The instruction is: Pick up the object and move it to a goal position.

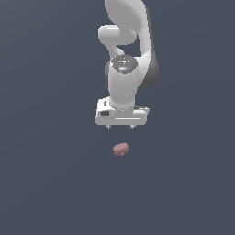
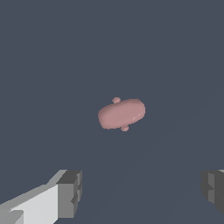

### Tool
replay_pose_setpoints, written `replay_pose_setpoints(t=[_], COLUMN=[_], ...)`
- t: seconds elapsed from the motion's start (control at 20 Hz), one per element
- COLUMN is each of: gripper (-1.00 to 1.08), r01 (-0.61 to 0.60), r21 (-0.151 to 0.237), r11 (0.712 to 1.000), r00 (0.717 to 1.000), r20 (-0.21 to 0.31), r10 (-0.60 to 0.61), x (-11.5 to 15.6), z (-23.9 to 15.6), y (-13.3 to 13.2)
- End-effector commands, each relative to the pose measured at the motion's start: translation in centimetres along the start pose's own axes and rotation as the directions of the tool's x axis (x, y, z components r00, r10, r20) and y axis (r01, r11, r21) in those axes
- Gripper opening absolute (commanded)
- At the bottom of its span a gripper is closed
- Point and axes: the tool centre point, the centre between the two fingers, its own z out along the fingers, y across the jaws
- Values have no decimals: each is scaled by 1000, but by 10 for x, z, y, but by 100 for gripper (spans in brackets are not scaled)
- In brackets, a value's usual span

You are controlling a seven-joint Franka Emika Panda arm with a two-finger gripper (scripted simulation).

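Note:
The object [image 1: 120, 149] is a small, lumpy, dull pinkish-red blob lying on the flat dark grey surface. My gripper [image 1: 120, 126] hangs above it on the white arm and does not touch it. In the exterior view only the two short fingertips show under the white hand. In the wrist view the object [image 2: 121, 113] lies ahead of my gripper [image 2: 142, 192], between the lines of the two fingers [image 2: 70, 192]. The jaws stand wide apart and hold nothing.
The white arm [image 1: 126, 55] rises behind the gripper toward the top of the exterior view. The dark grey surface [image 1: 46, 183] spreads all around with no other objects and no visible edges.

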Motion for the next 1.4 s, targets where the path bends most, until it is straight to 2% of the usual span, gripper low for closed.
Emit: replay_pose_setpoints(t=[0.0,0.45,0.8,1.1,1.35], gripper=[100,100,100,100,100], r01=[0,-31,-49,-118,-212], r21=[0,5,6,10,14], r11=[1000,1000,999,993,977], r00=[1000,999,998,993,977], r20=[0,-36,-33,-28,-21], r10=[0,31,49,119,212], x=[0,12,12,14,17], z=[0,-9,-8,-4,2], y=[0,-5,-5,-4,-4])
